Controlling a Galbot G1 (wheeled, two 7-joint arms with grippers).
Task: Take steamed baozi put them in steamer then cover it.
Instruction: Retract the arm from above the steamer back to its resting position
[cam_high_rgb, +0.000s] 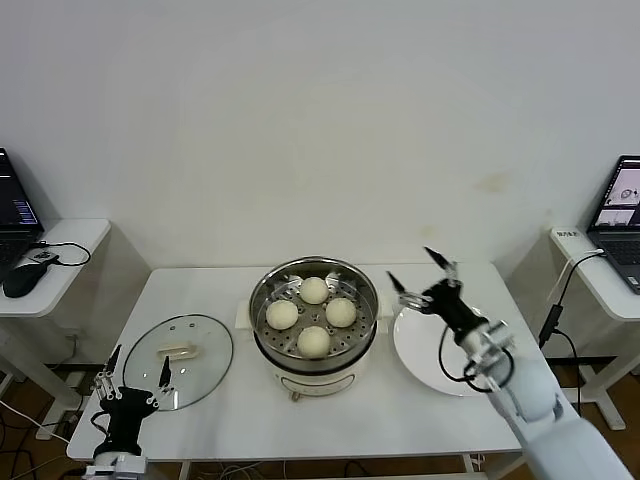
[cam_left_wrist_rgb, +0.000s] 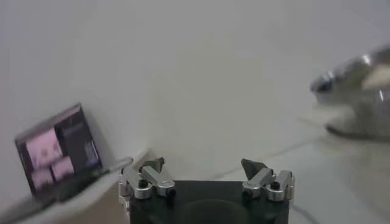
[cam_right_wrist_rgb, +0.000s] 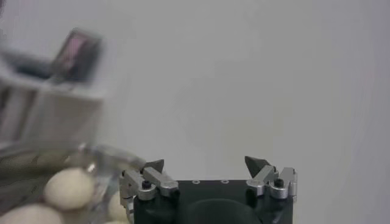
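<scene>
At the table's left front edge the left gripper (cam_high_rgb: 138, 372) is held well up with its fingers spread wide and nothing between them, just in front of the cover (cam_high_rgb: 178, 362), which lies flat on the white table (cam_high_rgb: 200, 300) with its cream handle up. That spot looks chosen so this arm can take the handle without crossing the pot. Just right of the cover, at the middle of the table, stands the steamer (cam_high_rgb: 315, 318), its steel pot open on top, and all four steamed baozi (cam_high_rgb: 315, 290) sit apart from one another on the perforated tray inside, so the loading part appears done and only the covering remains. Further right, the white plate (cam_high_rgb: 430, 350) lies bare beside the steamer, likely the place the buns came from. Above the plate's near-steamer edge the right gripper (cam_high_rgb: 418, 270) is raised and tilted, jaws fully apart and holding nothing, clear of the pot's rim, which leaves room for the cover to come across.
</scene>
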